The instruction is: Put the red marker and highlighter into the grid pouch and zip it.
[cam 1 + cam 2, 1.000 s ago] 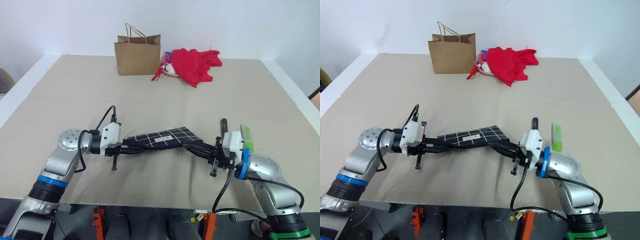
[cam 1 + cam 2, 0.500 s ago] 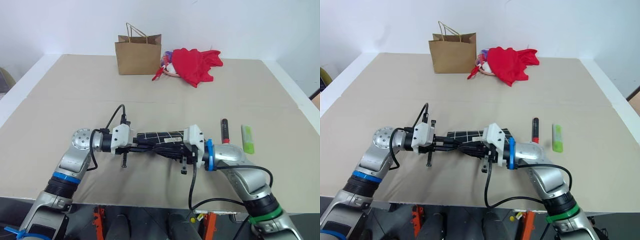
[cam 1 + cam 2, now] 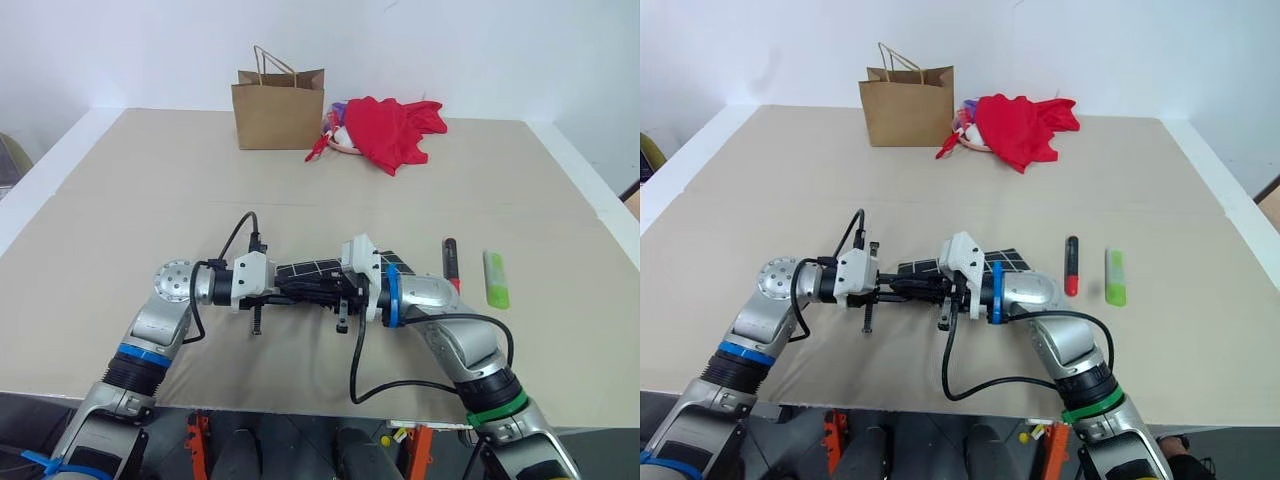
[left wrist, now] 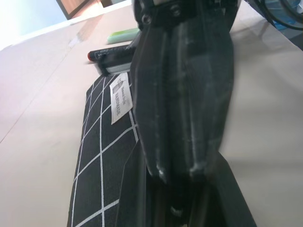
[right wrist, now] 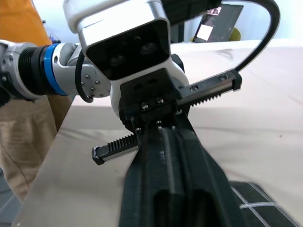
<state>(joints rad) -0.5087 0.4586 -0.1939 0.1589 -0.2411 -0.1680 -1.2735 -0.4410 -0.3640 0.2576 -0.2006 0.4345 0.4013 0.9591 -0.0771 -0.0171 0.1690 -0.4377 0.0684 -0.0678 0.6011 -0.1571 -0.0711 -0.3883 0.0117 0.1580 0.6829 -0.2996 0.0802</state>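
The left gripper (image 3: 292, 291) has its fingers pressed together, pinching the left end of the grid pouch (image 3: 312, 268). The right gripper (image 3: 318, 292) points straight at it from the other side, the two sets of tips nearly meeting over the pouch's near edge; how far its fingers stand apart, and whether they grip the fabric, cannot be told.

The pouch lies near the middle of the table (image 3: 120, 220), its white label showing in the left wrist view. To its left the tan surface runs bare out to the white left border. Just right of the right arm, the red marker (image 3: 450, 264) lies on the table pointing far to near, and the highlighter (image 3: 495, 278) lies beside it, parallel and slightly apart. Open surface continues from the highlighter to the right border.

Well beyond, at the far edge, stand a brown paper bag (image 3: 278, 110) and, to its right, a red cloth (image 3: 392, 128).
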